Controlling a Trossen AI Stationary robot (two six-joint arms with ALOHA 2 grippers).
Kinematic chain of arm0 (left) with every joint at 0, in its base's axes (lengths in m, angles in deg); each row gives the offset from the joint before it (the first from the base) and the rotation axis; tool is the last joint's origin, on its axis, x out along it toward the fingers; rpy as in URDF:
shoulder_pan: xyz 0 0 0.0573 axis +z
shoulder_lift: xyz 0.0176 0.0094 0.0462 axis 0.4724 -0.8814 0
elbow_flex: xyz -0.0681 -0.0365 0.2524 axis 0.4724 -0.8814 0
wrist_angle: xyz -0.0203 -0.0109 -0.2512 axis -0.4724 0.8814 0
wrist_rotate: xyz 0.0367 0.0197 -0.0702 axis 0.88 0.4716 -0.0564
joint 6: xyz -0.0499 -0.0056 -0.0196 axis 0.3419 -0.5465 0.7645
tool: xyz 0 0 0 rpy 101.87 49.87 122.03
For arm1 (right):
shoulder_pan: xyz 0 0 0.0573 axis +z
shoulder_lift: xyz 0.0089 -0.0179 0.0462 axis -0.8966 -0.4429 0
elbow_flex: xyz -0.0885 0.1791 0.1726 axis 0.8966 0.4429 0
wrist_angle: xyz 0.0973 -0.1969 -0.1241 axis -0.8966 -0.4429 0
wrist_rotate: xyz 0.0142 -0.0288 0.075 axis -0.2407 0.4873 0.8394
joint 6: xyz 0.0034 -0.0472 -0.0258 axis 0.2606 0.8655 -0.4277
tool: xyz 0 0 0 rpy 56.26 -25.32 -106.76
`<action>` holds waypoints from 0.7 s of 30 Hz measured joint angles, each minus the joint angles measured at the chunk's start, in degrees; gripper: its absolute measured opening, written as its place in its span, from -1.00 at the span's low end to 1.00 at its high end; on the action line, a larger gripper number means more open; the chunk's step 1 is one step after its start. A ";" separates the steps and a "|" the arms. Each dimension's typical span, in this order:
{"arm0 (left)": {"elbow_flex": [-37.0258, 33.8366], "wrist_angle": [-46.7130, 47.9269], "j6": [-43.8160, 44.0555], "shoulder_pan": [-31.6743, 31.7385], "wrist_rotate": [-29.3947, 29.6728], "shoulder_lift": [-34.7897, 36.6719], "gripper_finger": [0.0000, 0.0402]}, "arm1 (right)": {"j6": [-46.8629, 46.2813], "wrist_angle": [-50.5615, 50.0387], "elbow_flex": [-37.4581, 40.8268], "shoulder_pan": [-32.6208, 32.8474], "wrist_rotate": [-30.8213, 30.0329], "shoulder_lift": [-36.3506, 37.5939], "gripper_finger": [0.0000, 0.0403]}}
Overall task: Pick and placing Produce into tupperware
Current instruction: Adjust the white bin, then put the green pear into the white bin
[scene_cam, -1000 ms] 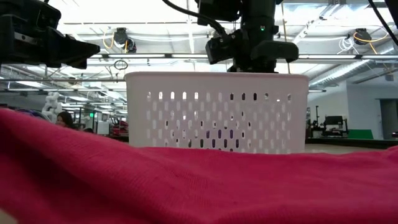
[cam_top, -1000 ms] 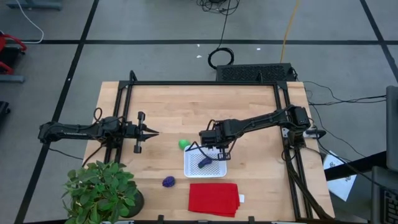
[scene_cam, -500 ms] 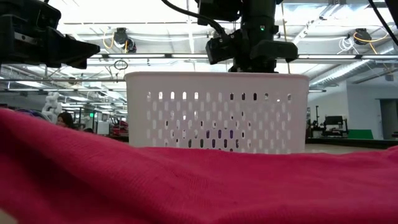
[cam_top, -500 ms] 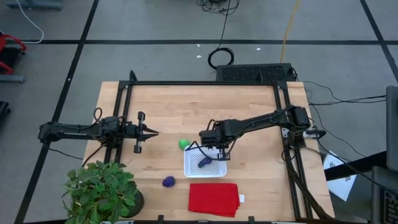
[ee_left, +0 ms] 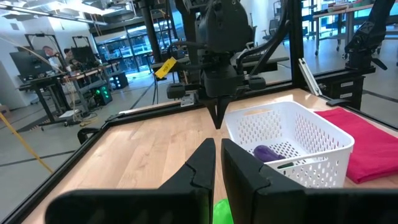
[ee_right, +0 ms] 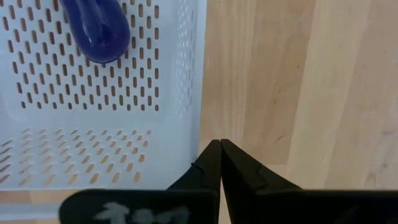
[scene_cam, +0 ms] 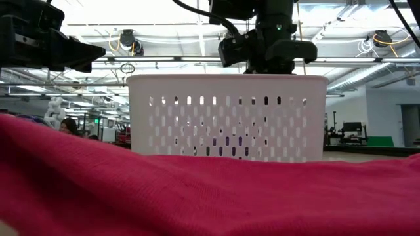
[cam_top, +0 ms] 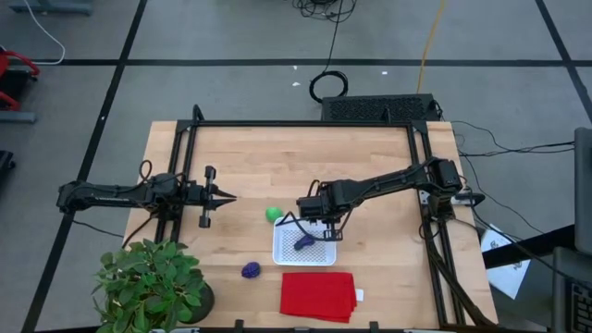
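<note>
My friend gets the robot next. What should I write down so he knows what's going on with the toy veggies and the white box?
Right gripper: shut, empty, over the rim of the white container.
Left gripper: shut, empty, waiting over the table's left side.
Done: the long purple piece lies in the container.
Left: the green piece lies on the table near the container's far left corner; the round purple piece lies to its left, near the plant. Both still go in.
</note>
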 joint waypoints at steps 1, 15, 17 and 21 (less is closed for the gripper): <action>0.00 0.00 0.00 -0.02 0.00 -0.02 -0.85 | -0.11 0.02 0.00 0.00 0.00 0.00 -1.00; 0.00 -0.01 0.00 0.00 0.00 -0.02 -0.85 | 6.47 13.59 0.64 0.00 -2.05 10.94 -1.00; 0.00 -0.01 0.00 -0.02 -0.02 -0.01 -0.85 | 7.27 19.96 2.71 0.00 -1.67 14.66 -1.00; 0.00 0.00 0.00 0.00 0.00 -0.01 -0.85 | 7.83 29.67 8.76 -0.49 -1.78 22.84 -1.00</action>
